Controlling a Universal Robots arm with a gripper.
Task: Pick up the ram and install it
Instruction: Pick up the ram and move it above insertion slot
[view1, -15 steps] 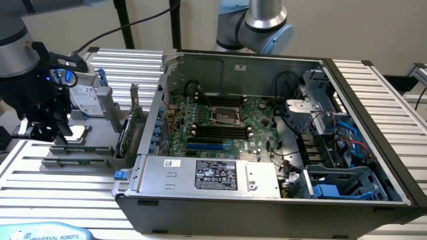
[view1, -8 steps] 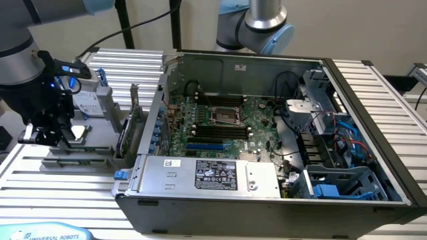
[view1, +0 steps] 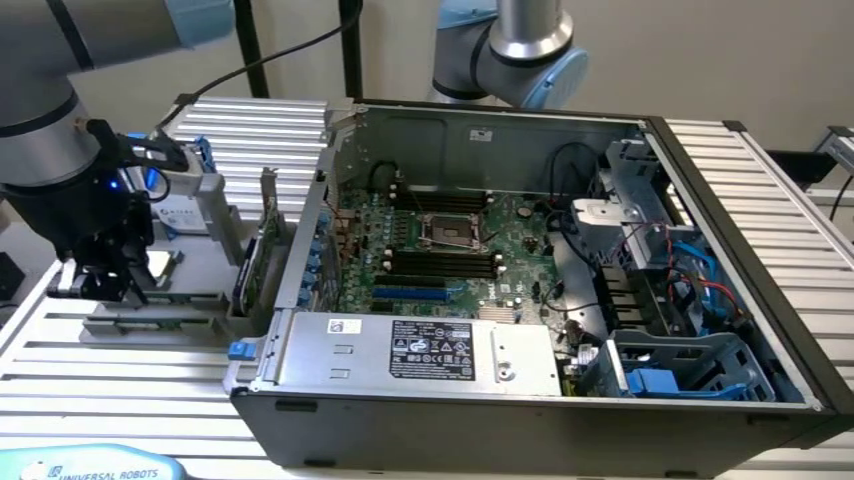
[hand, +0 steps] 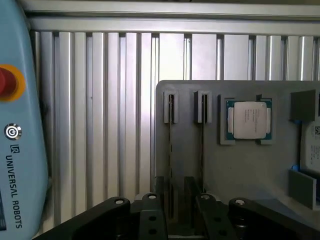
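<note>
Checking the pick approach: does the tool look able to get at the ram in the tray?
Probably yes. The tool hangs right over the tray, where the ram stands on edge in its slot, top edge bare, nothing between them. A second stick stands close beside it.

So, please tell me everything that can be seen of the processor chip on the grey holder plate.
The processor chip is square, with a silvery metal lid bearing small dark print and a blue-green board edge around it. It lies flat, lid up, in a raised grey frame on the grey holder plate, next to two narrow slots of that plate. Only the frame touches it.
</note>
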